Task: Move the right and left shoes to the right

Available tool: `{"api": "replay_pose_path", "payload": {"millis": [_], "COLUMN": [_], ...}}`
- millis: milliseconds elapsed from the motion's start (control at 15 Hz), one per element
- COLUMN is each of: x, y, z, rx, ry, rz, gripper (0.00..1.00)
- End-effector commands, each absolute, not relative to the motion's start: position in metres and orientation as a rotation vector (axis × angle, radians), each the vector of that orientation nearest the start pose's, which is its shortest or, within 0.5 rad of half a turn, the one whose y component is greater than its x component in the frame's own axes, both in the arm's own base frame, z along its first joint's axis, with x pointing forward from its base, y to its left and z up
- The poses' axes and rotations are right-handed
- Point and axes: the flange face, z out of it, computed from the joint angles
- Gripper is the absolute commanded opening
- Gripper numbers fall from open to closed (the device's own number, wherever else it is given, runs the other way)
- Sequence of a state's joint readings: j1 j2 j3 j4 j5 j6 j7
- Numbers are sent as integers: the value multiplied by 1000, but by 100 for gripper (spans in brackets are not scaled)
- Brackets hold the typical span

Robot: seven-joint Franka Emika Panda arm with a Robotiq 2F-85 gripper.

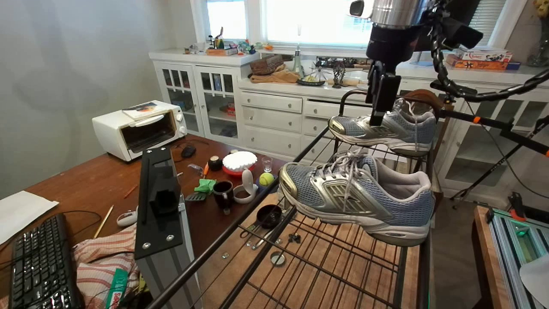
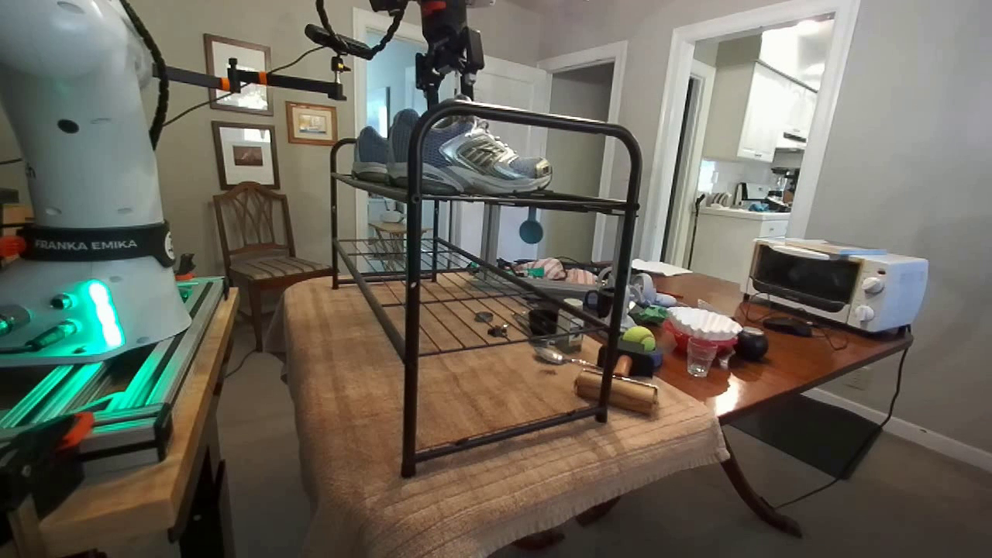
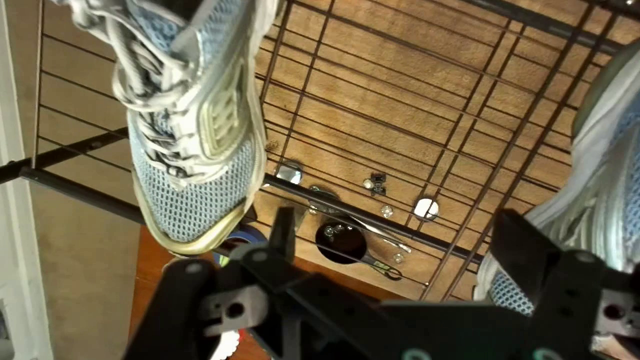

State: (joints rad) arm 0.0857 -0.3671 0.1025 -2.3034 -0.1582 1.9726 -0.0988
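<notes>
We are treating this as the positioning step: the jaws are hanging wide apart and empty over the upper tier of the wire shoe rack [image 2: 411, 310], which is standing on the wooden counter [image 2: 775, 372]. In the wrist view they are straddling the gap between the window-side running sneaker [image 3: 195, 135] and the inner running sneaker [image 1: 360, 197]. One jaw is showing beside the former's toe; the other is overlapping the latter along the line of sight, and we cannot tell whether it is touching.

Both sneakers are resting upright on that tier. Taking "right" as the robot's own, toward the windows [image 1: 317, 21], we are judging the window-side running sneaker, near the rack's end, as placed or nearly so, and the inner running sneaker as remaining. The next move is probably calling for centring the jaws over the inner running sneaker, lowering them astride it, clamping, lifting clear and shifting it right.

Both toes are pointing away from the Panda base [image 2: 132, 287], toward the side of the counter carrying the toaster oven [image 1: 107, 133]. The long axes are running roughly crosswise to the rack's length; the jaw gap is lying along that length, probably suiting a grip across the shoe's width.
</notes>
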Motion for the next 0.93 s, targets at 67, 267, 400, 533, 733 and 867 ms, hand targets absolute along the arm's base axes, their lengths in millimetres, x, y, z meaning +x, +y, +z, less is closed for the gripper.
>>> {"api": "replay_pose_path", "payload": {"millis": [67,267,400,533,733,867], "x": [460,467,470,472,471,471], "y": [125,155,172,186,199,204], "z": [490,487,483,478,468,462], "rx": [-3247,-3203,-3180,-3168,-3164,-3164], "ry": [-512,-514,-510,-496,-454,-437], "rz": [-29,-55,-47,-25,46,69], "gripper": [100,100,100,100,100,100]}}
